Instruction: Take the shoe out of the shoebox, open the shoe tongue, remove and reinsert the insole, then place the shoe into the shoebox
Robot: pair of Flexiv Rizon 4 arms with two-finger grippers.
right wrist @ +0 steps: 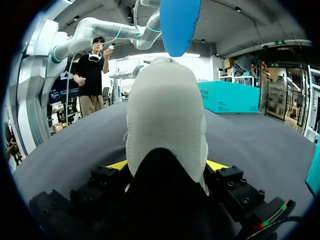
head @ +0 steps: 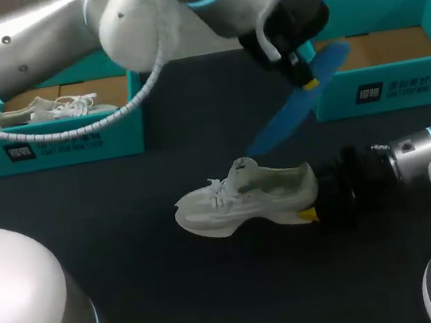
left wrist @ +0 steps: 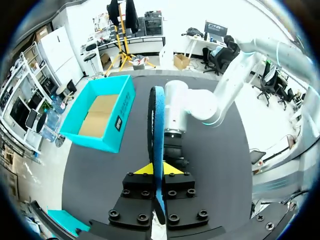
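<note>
A white shoe [head: 245,197] stands on its sole in the middle of the dark table, toe to the left. My right gripper [head: 315,200] is shut on its heel; in the right wrist view the heel [right wrist: 167,115] fills the gap between the yellow tips of that gripper [right wrist: 167,167]. My left gripper [head: 305,76] hangs above and to the right of the shoe, shut on a blue insole [head: 297,110] that slants down toward the shoe. In the left wrist view the insole [left wrist: 157,125] stands edge-on between the fingers of the gripper [left wrist: 158,169]. It also hangs over the shoe as the insole [right wrist: 180,22] in the right wrist view.
A teal shoebox [head: 76,142] at the back left holds a second white shoe [head: 52,110]. Another teal shoebox [head: 398,87] at the back right shows only its cardboard floor, and it is the box [left wrist: 105,117] seen beside the insole in the left wrist view.
</note>
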